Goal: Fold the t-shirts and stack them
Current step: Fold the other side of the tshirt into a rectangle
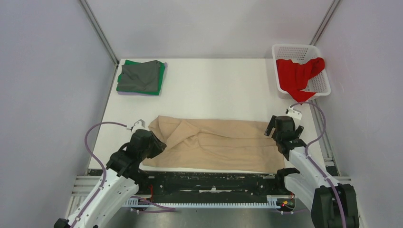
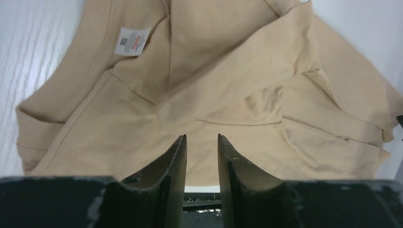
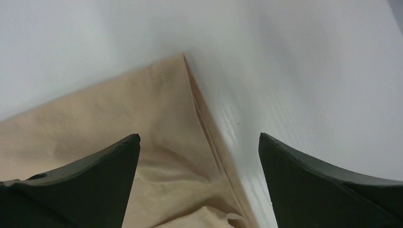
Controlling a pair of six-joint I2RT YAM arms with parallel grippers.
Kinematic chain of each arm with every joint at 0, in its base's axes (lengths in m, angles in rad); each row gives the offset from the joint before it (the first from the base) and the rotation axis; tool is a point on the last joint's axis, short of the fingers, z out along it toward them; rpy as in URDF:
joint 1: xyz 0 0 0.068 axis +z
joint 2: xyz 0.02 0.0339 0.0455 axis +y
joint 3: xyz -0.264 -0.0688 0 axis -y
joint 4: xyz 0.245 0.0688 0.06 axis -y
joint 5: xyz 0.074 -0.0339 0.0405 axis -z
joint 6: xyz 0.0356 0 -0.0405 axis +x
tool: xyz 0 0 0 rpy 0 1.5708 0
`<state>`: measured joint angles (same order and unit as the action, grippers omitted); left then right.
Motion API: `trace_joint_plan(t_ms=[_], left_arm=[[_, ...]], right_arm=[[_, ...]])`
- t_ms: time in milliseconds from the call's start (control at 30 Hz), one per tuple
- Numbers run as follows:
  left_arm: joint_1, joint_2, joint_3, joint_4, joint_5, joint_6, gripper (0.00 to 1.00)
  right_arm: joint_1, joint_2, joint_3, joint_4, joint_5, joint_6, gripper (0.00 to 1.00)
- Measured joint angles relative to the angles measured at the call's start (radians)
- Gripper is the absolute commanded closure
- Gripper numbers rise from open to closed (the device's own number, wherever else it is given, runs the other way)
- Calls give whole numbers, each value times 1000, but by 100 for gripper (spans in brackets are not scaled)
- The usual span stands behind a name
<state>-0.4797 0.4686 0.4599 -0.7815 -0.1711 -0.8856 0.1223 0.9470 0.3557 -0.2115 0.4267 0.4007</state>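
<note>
The large beige t-shirt (image 1: 218,145) lies partly folded and rumpled across the near part of the table. My left gripper (image 1: 159,145) hovers at its left end; in the left wrist view (image 2: 202,137) its jaws stand a narrow gap apart with nothing between them, above the shirt (image 2: 228,71). My right gripper (image 1: 283,129) is wide open over the shirt's right edge; the right wrist view (image 3: 199,137) shows a shirt corner (image 3: 119,118) below it. The red t-shirt (image 1: 297,73) hangs out of the basket. The dark grey shirt (image 1: 140,76) tops a folded stack over the green one (image 1: 162,76) and the lavender one (image 1: 124,93).
A white lattice basket (image 1: 294,49) stands at the far right corner. The white table (image 1: 214,90) has grey walls around it. The shirt's neck label (image 2: 132,41) faces up near the collar. A black rail (image 1: 214,183) runs along the near edge.
</note>
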Motion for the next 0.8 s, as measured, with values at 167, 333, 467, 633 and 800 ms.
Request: trace_joint_plan(t_ms=[167, 333, 467, 633, 800], left_arm=[[0, -46, 2, -48, 24, -45, 0], [0, 2, 99, -39, 19, -32, 0], [0, 150, 145, 92, 27, -2, 0], [0, 529, 204, 304, 56, 67, 0], [0, 864, 339, 386, 47, 128, 0]], right_arm=[[0, -100, -31, 2, 31, 38, 2], [0, -171, -31, 4, 41, 49, 2], [0, -216, -31, 18, 5, 35, 2], [0, -236, -31, 32, -72, 0, 2], [0, -237, -31, 30, -146, -33, 2]])
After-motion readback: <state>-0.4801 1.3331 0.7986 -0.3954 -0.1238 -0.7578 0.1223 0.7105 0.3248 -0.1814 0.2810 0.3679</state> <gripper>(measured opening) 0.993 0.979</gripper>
